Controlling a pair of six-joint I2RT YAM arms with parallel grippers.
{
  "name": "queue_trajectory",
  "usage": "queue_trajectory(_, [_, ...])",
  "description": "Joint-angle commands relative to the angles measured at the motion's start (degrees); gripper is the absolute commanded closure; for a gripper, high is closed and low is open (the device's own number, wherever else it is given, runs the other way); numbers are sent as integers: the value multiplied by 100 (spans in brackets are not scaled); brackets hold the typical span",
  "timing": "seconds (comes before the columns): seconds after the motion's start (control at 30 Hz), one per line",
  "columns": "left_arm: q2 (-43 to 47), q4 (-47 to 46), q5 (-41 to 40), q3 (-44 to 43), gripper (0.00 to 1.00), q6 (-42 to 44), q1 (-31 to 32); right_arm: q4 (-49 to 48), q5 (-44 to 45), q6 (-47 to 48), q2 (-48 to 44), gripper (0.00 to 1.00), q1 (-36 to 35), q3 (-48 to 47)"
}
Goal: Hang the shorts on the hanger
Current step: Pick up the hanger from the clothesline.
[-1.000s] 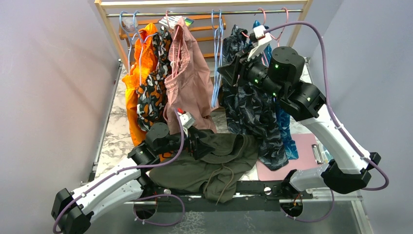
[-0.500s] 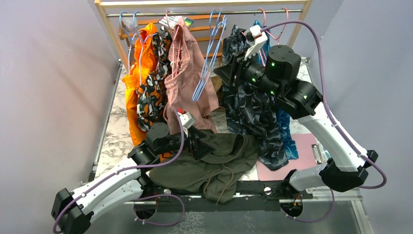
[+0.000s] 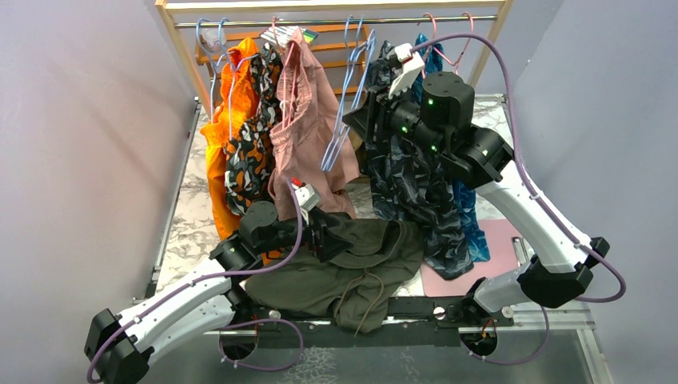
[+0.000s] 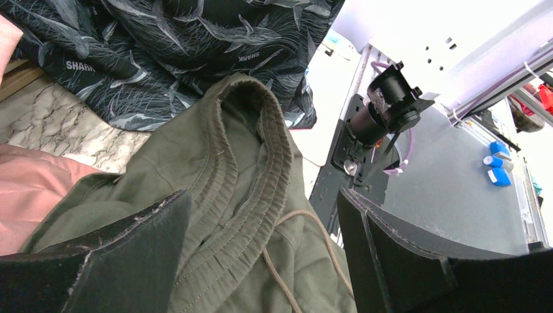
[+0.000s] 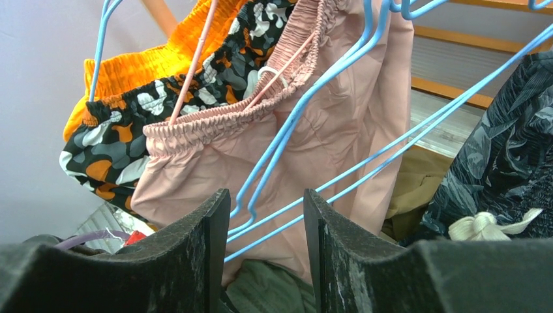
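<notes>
The dark olive-green shorts (image 3: 344, 272) lie crumpled on the table's near edge. My left gripper (image 3: 326, 232) is open, its jaws wide apart on either side of the ribbed waistband (image 4: 248, 150) and drawstring; the gripper (image 4: 261, 254) is not closed on the cloth. Several light-blue wire hangers (image 3: 345, 112) hang from the rail and are swung to the left. My right gripper (image 3: 357, 120) is open right at them. In the right wrist view the blue wires (image 5: 306, 203) cross the gap between its fingers (image 5: 266, 195), not clamped.
The wooden rack's rail (image 3: 336, 22) holds orange shorts (image 3: 217, 128), camouflage-print shorts (image 3: 249, 136), dusty-pink shorts (image 3: 308, 128) and dark grey leaf-print shorts (image 3: 416, 184). A pink board (image 3: 488, 260) lies on the marble table at the right. Purple walls stand close on both sides.
My right gripper has moved left along the rack and the light-blue hangers have swung left with it. The left arm and the olive shorts have not moved.
</notes>
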State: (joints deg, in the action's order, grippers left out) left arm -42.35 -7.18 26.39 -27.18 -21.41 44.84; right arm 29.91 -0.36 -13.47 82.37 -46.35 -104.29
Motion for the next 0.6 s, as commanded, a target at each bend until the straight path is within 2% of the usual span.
queue_trajectory(0.0, [-26, -84, 110, 20, 16, 31, -28, 113, -2, 110, 31, 51, -87, -281])
queue_trajectory(0.17, [-55, -83, 112, 20, 16, 34, -28, 407, 306, 225, 102, 51, -200, -318])
queue_trajectory(0.57, [-82, -89, 117, 11, 16, 49, -28, 247, 195, 115, 55, 51, -228, -223])
